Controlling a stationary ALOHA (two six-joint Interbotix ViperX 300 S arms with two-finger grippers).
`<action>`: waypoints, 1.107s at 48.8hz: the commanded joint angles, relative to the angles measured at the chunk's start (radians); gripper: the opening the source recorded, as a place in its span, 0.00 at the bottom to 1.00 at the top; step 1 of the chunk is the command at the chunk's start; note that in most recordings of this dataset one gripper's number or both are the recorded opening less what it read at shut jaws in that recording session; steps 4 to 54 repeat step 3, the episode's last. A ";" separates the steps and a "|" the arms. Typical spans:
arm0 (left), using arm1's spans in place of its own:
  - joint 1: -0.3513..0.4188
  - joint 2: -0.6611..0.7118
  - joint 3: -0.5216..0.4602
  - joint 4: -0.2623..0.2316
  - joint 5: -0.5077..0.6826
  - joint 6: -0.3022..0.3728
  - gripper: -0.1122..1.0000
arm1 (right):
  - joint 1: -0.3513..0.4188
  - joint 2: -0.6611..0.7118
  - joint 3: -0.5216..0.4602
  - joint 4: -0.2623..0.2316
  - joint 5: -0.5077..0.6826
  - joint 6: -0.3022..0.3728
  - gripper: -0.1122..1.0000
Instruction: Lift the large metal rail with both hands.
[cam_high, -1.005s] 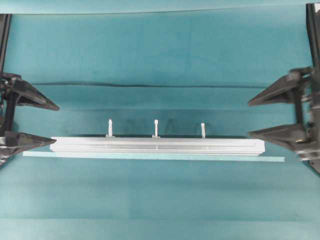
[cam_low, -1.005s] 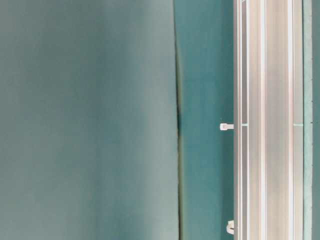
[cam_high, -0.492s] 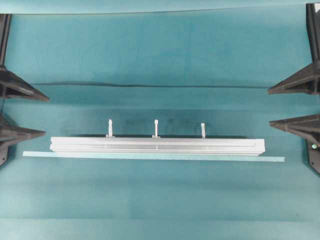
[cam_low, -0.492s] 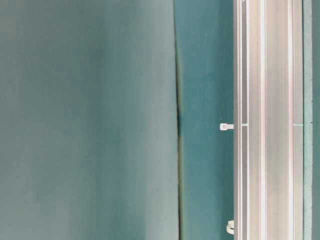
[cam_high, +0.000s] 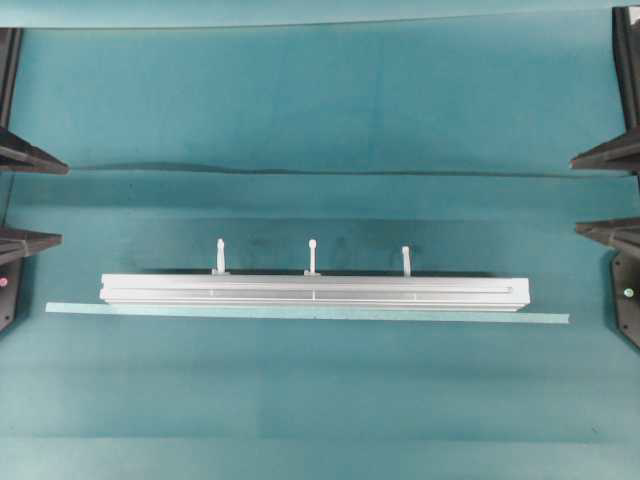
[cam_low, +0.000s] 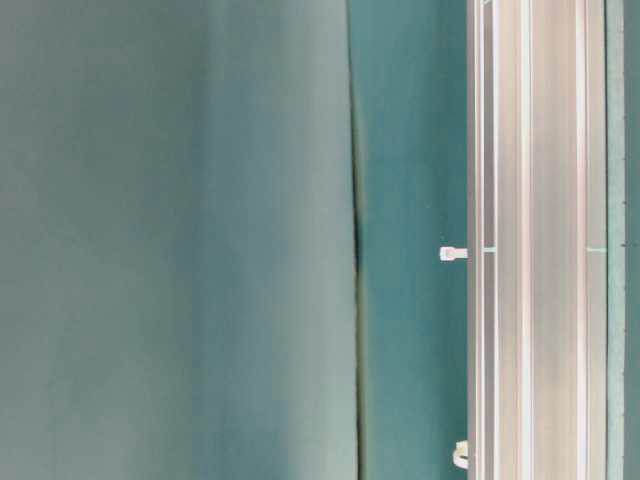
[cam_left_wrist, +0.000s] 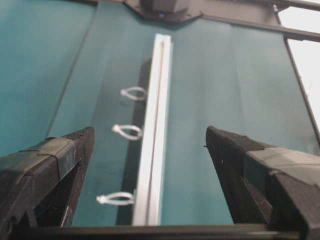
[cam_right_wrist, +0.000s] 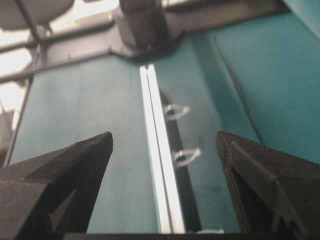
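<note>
The large metal rail (cam_high: 313, 294) lies flat on the teal cloth, long side running left to right, with three white pegs (cam_high: 312, 255) along its far edge. My left gripper (cam_high: 62, 203) stands open at the left border, clear of the rail's left end. At the right border my right gripper (cam_high: 575, 195) is open too, apart from the rail's right end. In the left wrist view the rail (cam_left_wrist: 155, 135) runs away between the wide fingers of the left gripper (cam_left_wrist: 150, 131). The right wrist view shows the rail (cam_right_wrist: 157, 150) ahead of the right gripper (cam_right_wrist: 164, 134). Neither gripper holds anything.
A thin pale tape strip (cam_high: 300, 313) lies along the rail's near side and sticks out past both ends. A fold in the cloth (cam_high: 300, 170) crosses the table behind the rail. The table-level view shows the rail (cam_low: 530, 240) and cloth.
Both grippers have drawn back outward toward the left and right borders, away from the rail's ends. The rail has not moved.
</note>
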 joint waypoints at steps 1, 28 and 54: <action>0.002 0.008 -0.021 0.000 -0.009 -0.003 0.98 | -0.009 -0.011 0.003 0.002 -0.037 0.009 0.92; 0.002 0.006 -0.021 -0.002 -0.009 0.000 0.98 | -0.012 -0.017 0.009 0.002 -0.048 0.009 0.92; 0.002 0.006 -0.021 -0.002 -0.009 0.000 0.98 | -0.012 -0.017 0.009 0.002 -0.048 0.009 0.92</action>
